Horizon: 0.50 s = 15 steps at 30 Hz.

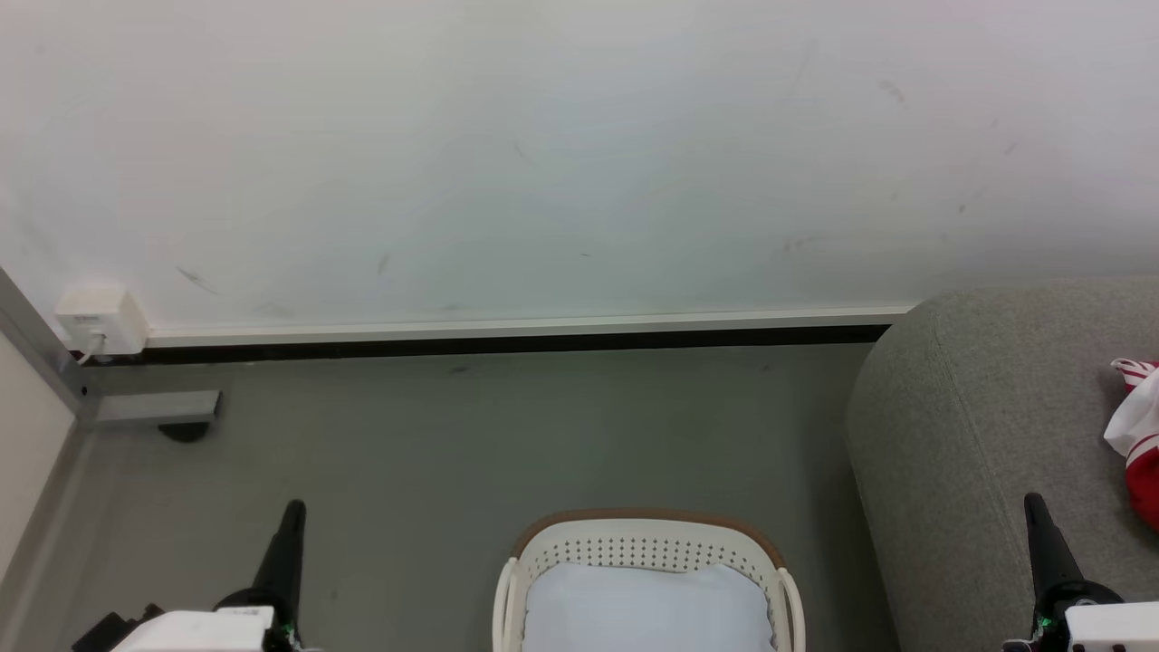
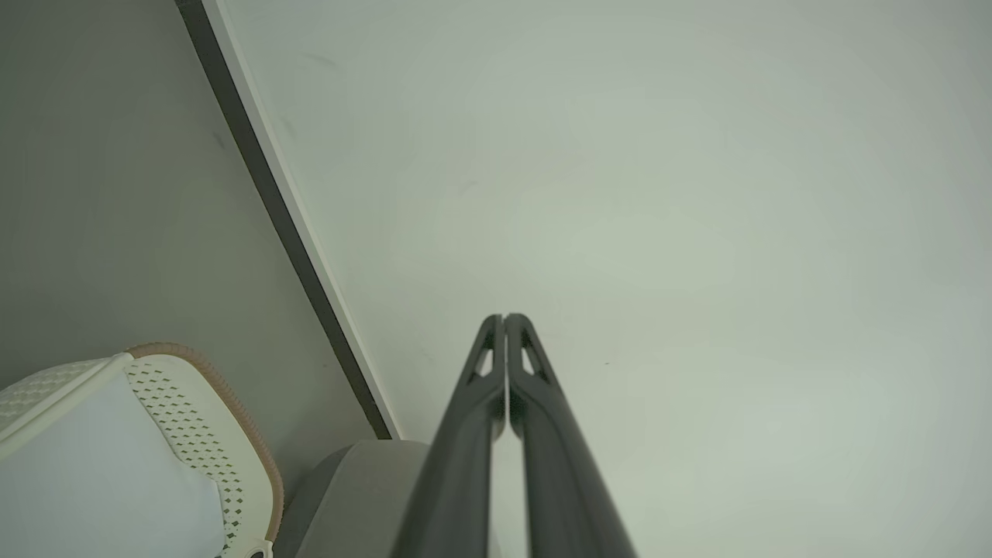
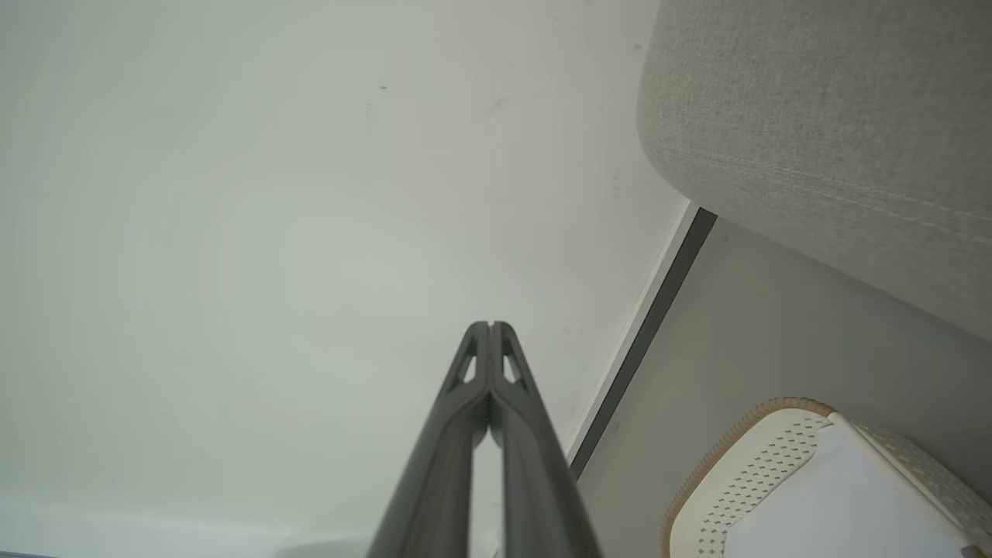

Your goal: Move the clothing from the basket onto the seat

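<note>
Grey smooth floor [image 1: 543,435] meets a scuffed white wall [image 1: 579,163] along one dark skirting strip [image 1: 507,344], with one small white plastic wall box [image 1: 101,319] fixed low at the left. One oval cream-white perforated plastic laundry basket with a brown woven-look rim [image 1: 645,520] stands on the floor at the bottom centre of the head view, and one plain pale white-blue liner cloth [image 1: 647,607] lies inside it. One large light-grey fabric sofa with rounded edges [image 1: 978,435] stands just right of the basket. One bundle of red fabric clothing with white panels and stripes [image 1: 1139,426] lies on the sofa, cut by the picture's right edge, so I cannot tell how many garments it holds. Two grippers point level toward the wall: the left gripper [image 1: 292,521] over the floor left of the basket, the right gripper [image 1: 1037,512] over the sofa, apart from the clothing. The head view gives the clothing's place, while each wrist view gives finger detail: the left gripper's two dark fingers are pressed together holding nothing, and so are the right gripper's, each pair against the wall.
</note>
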Motion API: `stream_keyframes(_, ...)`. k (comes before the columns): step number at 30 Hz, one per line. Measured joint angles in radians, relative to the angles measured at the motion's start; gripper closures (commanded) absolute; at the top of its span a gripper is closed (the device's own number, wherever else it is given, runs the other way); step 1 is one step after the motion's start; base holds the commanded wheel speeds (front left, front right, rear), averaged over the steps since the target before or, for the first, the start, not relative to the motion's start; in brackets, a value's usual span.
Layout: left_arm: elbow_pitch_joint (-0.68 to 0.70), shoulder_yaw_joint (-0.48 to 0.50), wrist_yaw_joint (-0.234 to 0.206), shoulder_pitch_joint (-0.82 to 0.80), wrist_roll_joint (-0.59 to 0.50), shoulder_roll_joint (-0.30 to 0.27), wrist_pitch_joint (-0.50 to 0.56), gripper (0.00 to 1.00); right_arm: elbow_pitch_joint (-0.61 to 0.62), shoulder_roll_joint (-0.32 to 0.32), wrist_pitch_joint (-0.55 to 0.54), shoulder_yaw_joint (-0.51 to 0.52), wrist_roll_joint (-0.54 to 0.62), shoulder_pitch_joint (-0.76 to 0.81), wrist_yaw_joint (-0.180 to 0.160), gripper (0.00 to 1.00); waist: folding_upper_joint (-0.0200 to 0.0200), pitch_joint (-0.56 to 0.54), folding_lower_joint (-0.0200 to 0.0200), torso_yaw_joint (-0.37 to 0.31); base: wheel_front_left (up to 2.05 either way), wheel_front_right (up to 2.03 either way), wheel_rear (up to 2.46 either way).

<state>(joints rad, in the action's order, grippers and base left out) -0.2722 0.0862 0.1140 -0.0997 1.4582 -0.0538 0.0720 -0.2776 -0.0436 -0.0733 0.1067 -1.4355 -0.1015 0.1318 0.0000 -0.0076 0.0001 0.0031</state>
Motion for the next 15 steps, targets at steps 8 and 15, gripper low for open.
stream_keyframes(8, 0.007, 0.010, 0.005, -0.004, 0.055, 0.002, 0.016, 1.00, 0.010, -0.001, -0.015, 0.002, -0.063, -0.002, 0.000, 1.00, 0.0000, 0.003, 0.0000, -0.001, 0.00, 0.00, 0.00)
stream_keyframes(15, 0.014, 0.020, 0.010, -0.006, 0.096, 0.003, 0.031, 1.00, 0.018, -0.002, -0.029, 0.005, -0.115, -0.005, 0.000, 1.00, 0.0000, 0.005, 0.0000, -0.002, 0.00, 0.00, 0.00)
